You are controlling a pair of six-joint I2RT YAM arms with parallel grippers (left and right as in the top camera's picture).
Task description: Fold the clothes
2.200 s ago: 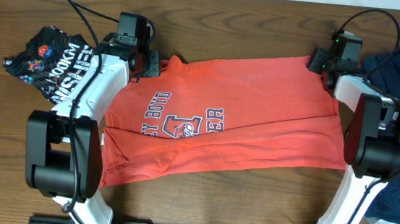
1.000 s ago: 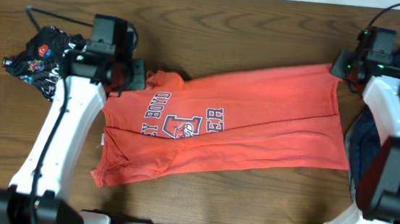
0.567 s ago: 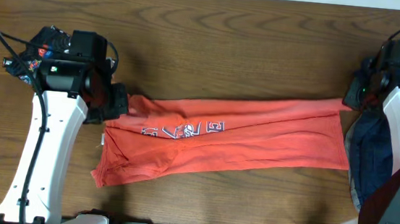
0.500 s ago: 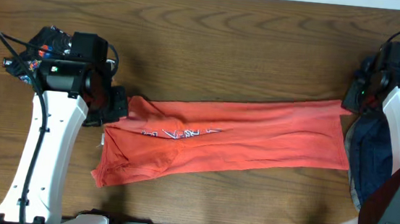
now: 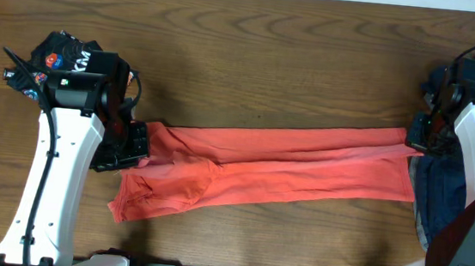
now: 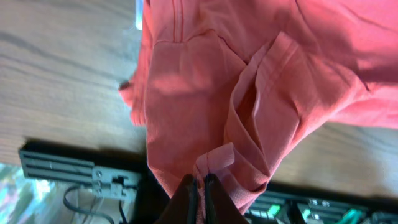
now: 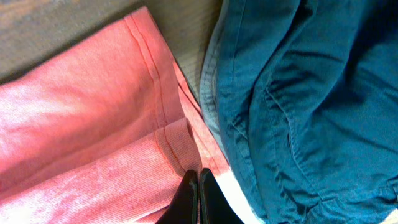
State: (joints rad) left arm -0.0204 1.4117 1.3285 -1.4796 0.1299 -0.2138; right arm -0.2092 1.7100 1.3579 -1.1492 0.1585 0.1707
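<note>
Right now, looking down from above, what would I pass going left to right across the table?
black printed shirt → left gripper → coral-red T-shirt, stretched out in a long band → right gripper → navy garments

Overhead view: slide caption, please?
Left end effector and right end effector grip a coral T-shirt folded lengthwise on the table.

The brown wooden table (image 5: pixel 270 58) carries a coral-red T-shirt (image 5: pixel 286 163), lying as a long narrow band from the left gripper (image 5: pixel 137 141) to the right gripper (image 5: pixel 416 136). A black printed shirt (image 5: pixel 50 52) lies crumpled behind the left gripper. Dark navy garments (image 5: pixel 428 206) are heaped just beside the right one.
</note>
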